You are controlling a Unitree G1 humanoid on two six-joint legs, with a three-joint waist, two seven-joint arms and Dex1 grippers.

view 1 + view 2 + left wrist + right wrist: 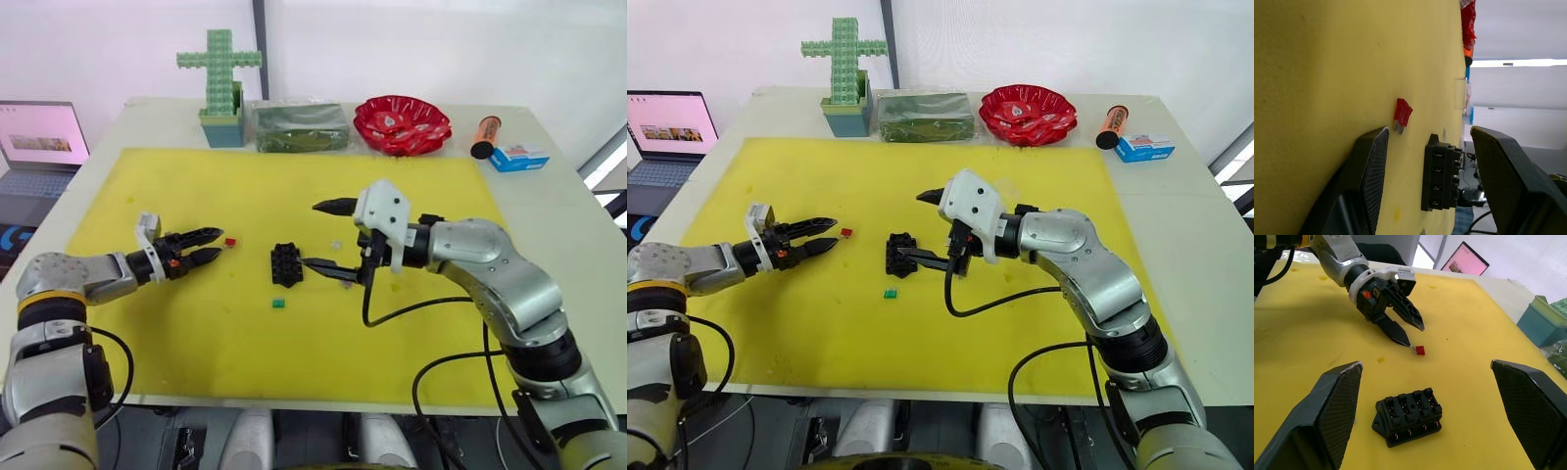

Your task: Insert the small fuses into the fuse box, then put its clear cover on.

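Fuse box: one black block point(286, 263) lying on the yellow mat point(196, 333), near the mat's middle; the right wrist view shows two rows of four slots on top.
Small fuses, counted: two plainly seen, both loose on the mat. One red fuse point(230, 242) just beyond the left pincer's tips, to the left of the box. One green fuse point(278, 304) lying a little nearer the robot than the box.
Other small bits: two specks, one pale and one pinkish-grey, on the mat just right of the box; too small to tell what they are.
Clear cover: cannot be made out with certainty.
Left pincer: one point(209, 245), fingers parted with nothing between them, low over the mat and pointing at the red fuse, not touching it.
Right pincer: one point(330, 237), fingers spread wide and empty; the lower finger tip lies just beside the box's right edge.
Bench back edge: one green block cross point(219, 61) standing in a teal holder, one dark green packet point(300, 127), one red bowl point(402, 124), one orange tube point(485, 135), one blue-and-white carton point(518, 157).
Off the bench, far left: one open laptop point(37, 137).
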